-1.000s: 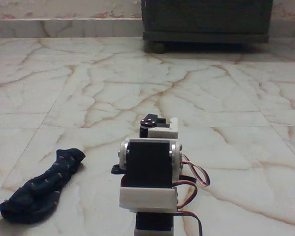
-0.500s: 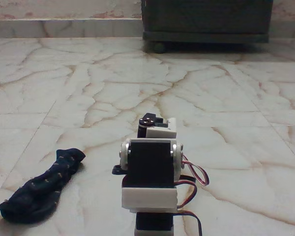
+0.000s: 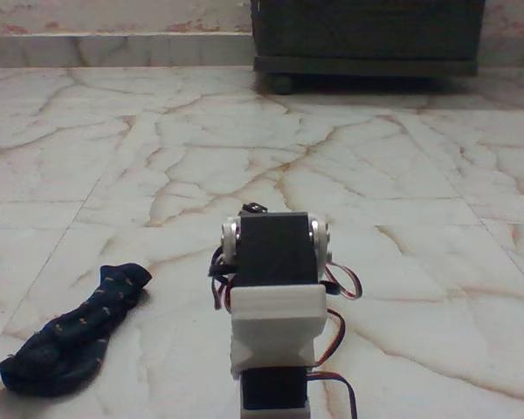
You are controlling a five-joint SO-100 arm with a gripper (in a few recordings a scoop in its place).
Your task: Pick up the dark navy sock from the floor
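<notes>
The dark navy sock [image 3: 72, 333] lies crumpled on the floor [image 3: 349, 166] at the lower left of the fixed view, its small orange-tan dots showing. The black and white arm [image 3: 275, 297] stands at the bottom centre, seen from behind, to the right of the sock and apart from it. The arm's own body hides the gripper fingers; a small black part peeks out above its top edge.
A dark cabinet [image 3: 367, 39] on small wheels stands at the back against a low marble ledge [image 3: 113, 48]. Red and black wires [image 3: 341, 301] loop out on the arm's right side. Open floor lies between the arm and the cabinet.
The arm's upper link has risen and tilted. It now covers the white and black wrist part that showed above it before. The sock has not moved.
</notes>
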